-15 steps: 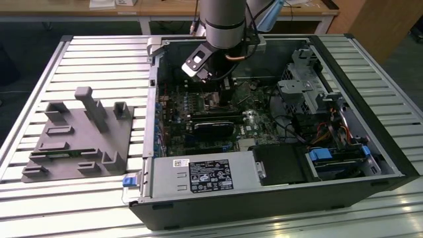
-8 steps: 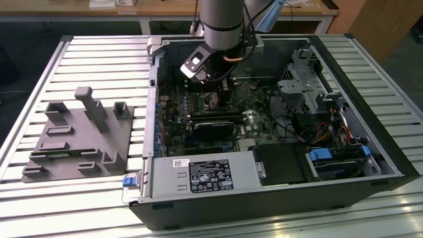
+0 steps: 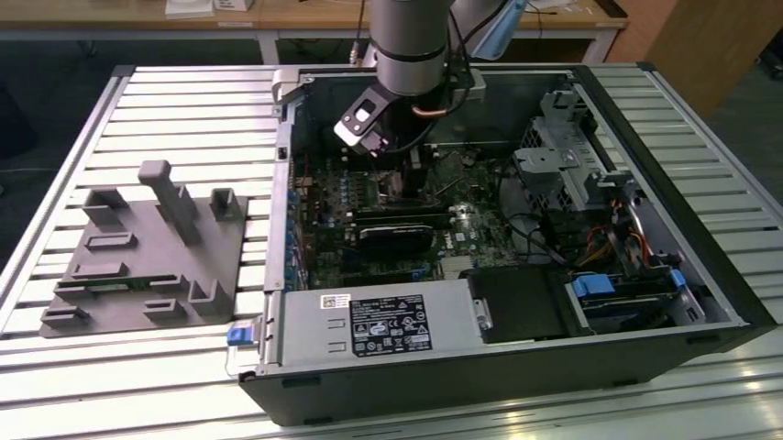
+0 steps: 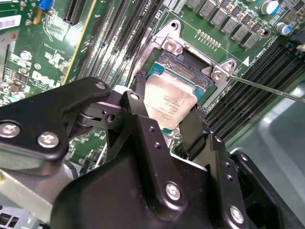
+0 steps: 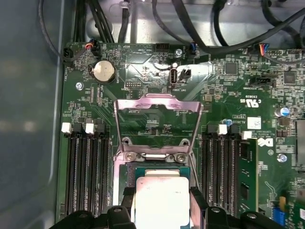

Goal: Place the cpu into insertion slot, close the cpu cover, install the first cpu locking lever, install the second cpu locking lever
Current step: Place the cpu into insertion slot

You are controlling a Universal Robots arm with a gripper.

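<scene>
The gripper (image 3: 394,179) is down inside the open computer case (image 3: 514,367), its two black fingers (image 4: 138,95) pinching the cpu (image 4: 167,106) by opposite edges. The case lies on its side on a slatted metal table (image 3: 123,385). A grey moulded fixture (image 3: 147,247) rests on the slats towards the exterior view's left, well apart from the arm. Inside the case, the green circuit board (image 5: 228,95) lines the bottom, with banks of long black slots (image 5: 86,171) on either side of the socket. The cpu cover (image 5: 157,102) stands swung up and open, hinged at the socket's edge. The insertion slot (image 4: 187,64) lies uncovered, its dark centre showing. The pale cpu hangs partly over it, close above, though I can't tell whether it touches. A round coin cell (image 5: 103,71) sits near the board's edge.
</scene>
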